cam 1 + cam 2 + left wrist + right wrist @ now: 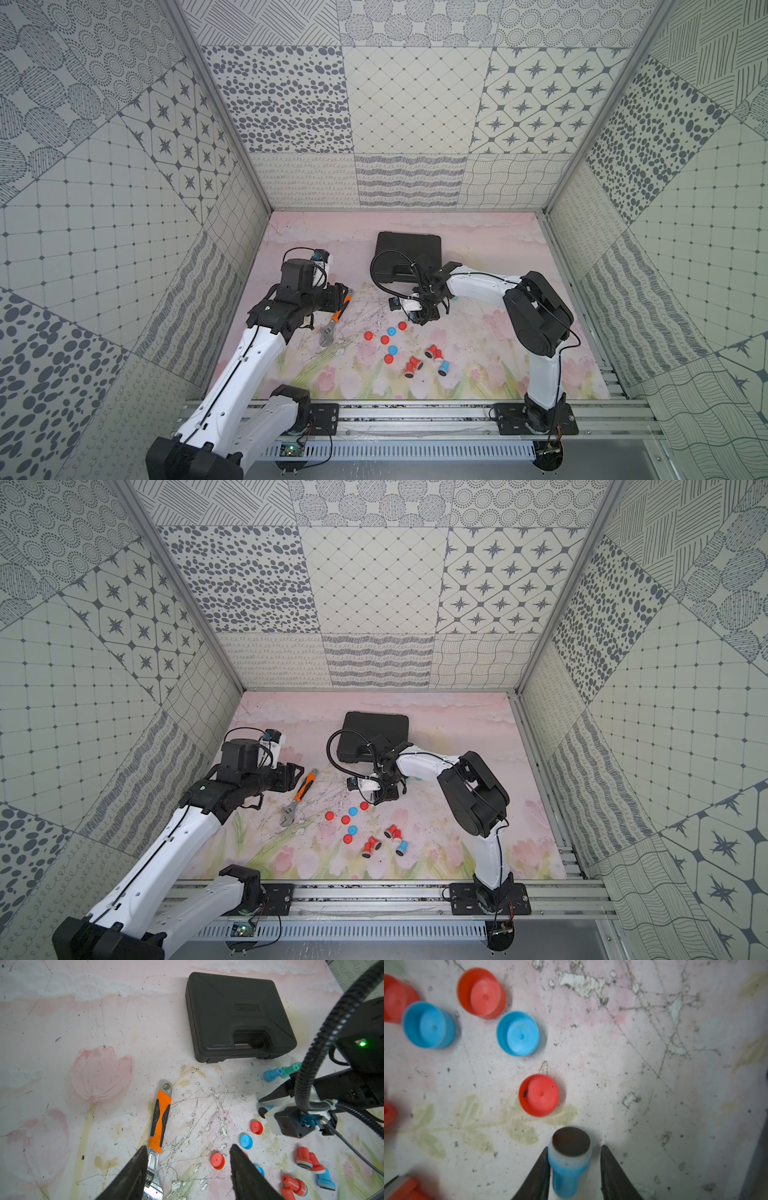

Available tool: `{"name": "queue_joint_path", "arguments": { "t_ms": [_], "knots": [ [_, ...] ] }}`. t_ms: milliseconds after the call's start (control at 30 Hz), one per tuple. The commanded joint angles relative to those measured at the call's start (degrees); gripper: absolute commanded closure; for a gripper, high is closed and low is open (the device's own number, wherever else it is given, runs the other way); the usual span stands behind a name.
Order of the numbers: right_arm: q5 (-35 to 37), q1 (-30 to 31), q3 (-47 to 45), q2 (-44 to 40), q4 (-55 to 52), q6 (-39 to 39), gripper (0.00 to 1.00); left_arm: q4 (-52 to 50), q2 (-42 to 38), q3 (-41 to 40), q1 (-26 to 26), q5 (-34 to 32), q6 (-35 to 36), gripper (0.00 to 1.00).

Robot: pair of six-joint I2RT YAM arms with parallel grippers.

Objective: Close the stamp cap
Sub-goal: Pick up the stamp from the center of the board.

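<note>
My right gripper [574,1147] points down at the mat with a blue stamp [569,1159] between its fingers, dark pad facing my wrist camera. The stamp leans on one finger [539,1172]; a gap shows at the other, so the jaws stand open. A red cap [538,1095] lies open side up just ahead of it, and two blue caps [518,1033] [428,1024] lie farther on. In both top views this gripper [419,318] [376,800] hovers beside the loose caps [391,331]. My left gripper [188,1147] is open and empty above the mat, by the wrench.
An orange-handled wrench [160,1122] [334,320] lies under the left gripper. A shut black case [409,253] sits at the back. Several uncapped red and blue stamps [434,353] lie toward the front. A blue and a green stamp [272,1074] rest near the case.
</note>
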Motion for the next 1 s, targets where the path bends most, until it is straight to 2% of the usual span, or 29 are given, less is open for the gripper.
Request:
{"name": "queue_joint_path", "arguments": {
  "t_ms": [0,967],
  "knots": [
    [2.5,0.0,-2.7,-0.3,1.6,2.4,0.59,0.3,0.3,1.0,0.1,0.1,0.9,0.37],
    [3.4,-0.7,-6.8,-2.8,4.2,10.6,0.66,0.2,0.5,0.9,0.1,0.1,0.8,0.37]
  ]
}}
